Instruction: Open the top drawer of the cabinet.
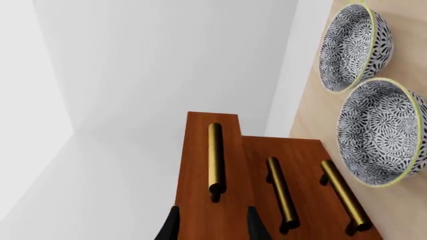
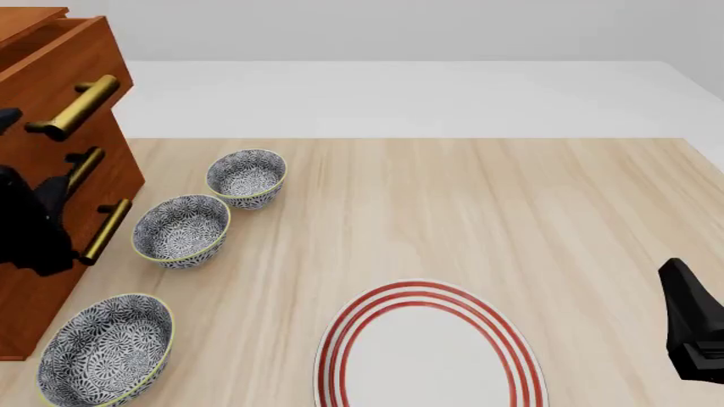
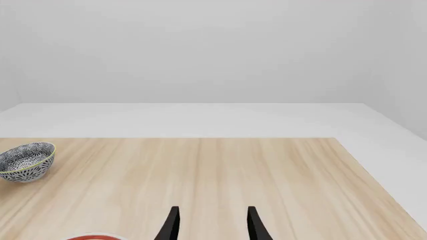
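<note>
Top reddish-brown wooden drawer (image 2: 63,64) of the tall three-drawer cabinet (image 2: 46,280) is sitting pulled out; left gripper (image 1: 212,225) is hanging released off its brass bar handle (image 1: 215,157), probably just needing to retreat.

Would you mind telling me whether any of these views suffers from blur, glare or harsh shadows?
Front view: sharp, evenly lit, only faint soft shadows under the bowls and the red-rimmed plate. Left wrist view: crisp, with a bright highlight along the top drawer handle, not blown out; the scene appears rotated. Right wrist view: clear, flat light on the table, no glare.
</note>
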{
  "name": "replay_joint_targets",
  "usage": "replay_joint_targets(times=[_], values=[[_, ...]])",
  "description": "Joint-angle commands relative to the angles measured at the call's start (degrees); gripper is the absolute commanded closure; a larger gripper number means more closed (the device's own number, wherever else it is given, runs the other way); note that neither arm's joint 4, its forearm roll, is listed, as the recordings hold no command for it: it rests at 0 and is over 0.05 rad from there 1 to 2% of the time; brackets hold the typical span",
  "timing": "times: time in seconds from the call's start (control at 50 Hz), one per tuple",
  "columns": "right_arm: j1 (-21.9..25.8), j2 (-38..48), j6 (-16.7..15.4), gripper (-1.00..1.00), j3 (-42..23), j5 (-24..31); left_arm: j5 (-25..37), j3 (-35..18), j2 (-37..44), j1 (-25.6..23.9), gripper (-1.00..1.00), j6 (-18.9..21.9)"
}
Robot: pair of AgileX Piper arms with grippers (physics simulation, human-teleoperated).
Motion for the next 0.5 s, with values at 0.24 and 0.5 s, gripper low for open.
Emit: replay_joint_targets(times=[0.24, 0.5], values=[[0.00, 0.00, 0.00, -1.00, 0.00, 0.00, 9.33, -0.59, -13.98, -3.26, -1.00, -3.54], [0.00, 0.01, 0.00, -1.00, 0.00, 0.00, 23.24, -9.62, -21.95, -5.11, -1.00, -13.30]])
